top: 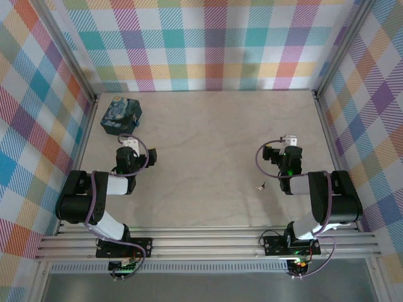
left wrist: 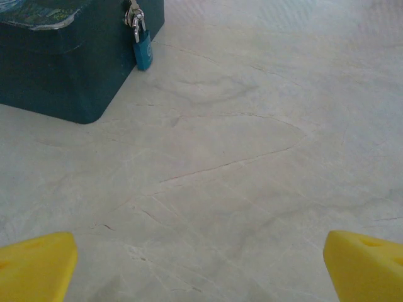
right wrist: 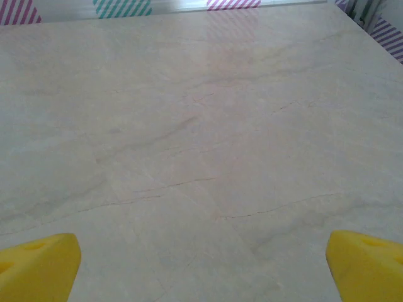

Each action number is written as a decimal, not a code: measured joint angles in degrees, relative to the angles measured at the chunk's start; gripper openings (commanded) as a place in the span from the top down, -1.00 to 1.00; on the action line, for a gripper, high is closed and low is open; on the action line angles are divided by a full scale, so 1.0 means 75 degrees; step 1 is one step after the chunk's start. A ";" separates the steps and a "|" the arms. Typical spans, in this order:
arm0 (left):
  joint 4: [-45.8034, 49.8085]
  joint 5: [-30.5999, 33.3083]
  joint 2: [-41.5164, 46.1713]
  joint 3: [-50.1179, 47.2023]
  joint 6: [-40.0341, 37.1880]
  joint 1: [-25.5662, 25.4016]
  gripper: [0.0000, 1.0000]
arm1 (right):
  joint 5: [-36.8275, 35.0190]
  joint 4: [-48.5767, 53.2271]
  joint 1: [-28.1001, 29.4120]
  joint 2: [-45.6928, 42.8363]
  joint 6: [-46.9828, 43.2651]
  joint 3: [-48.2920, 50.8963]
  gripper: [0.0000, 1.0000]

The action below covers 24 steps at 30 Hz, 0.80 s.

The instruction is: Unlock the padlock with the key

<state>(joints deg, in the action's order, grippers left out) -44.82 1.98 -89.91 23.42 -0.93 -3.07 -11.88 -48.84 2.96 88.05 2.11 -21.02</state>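
Plaid walls [top: 214, 44] in pastel checks close round a pale, marbled table [top: 208, 138]. Near its far left corner sits a dark-blue box [top: 121, 116] with a swirling starry painting on the lid. The left wrist view shows this box at the upper left, and a small teal padlock [left wrist: 142, 49] hangs from silvery metal at the box's upper front edge, its body lying against the box's side just above the table. Just on the near side of the box, and not touching it, the left hand [top: 129, 143] points toward it. Its jaws are spread wide: the yellow fingertips [left wrist: 34, 264] sit at the two lower corners of its wrist view with bare table between them, and it has hold of nothing. Further right, past a broad stretch of bare table, the key [top: 260, 186] lies flat as a tiny dark-and-silvery speck, well apart from the box and the padlock and just left of the right arm's forearm. The right hand [top: 289, 139] hovers beyond the key, toward the far wall, also not touching it. Its yellow fingertips [right wrist: 365, 264] likewise stand far apart over plain marbled table, gripping nothing.
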 measured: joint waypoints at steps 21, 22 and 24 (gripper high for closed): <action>0.0000 0.0000 0.0000 0.0000 0.0000 0.0000 -1.00 | 0.0000 0.0000 0.0000 0.0000 0.0003 0.0000 -0.99; 0.0000 0.0000 0.0000 0.0000 0.0000 0.0000 -1.00 | 0.0000 0.0000 0.0000 0.0000 0.0003 0.0000 -0.99; 0.0000 0.0000 0.0000 0.0000 0.0000 0.0000 -1.00 | 0.0000 0.0000 0.0000 0.0000 0.0003 0.0000 -0.99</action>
<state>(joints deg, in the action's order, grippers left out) -44.82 1.98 -89.91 23.42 -0.93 -3.07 -11.88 -48.84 2.96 88.05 2.13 -21.02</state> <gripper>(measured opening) 0.999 0.996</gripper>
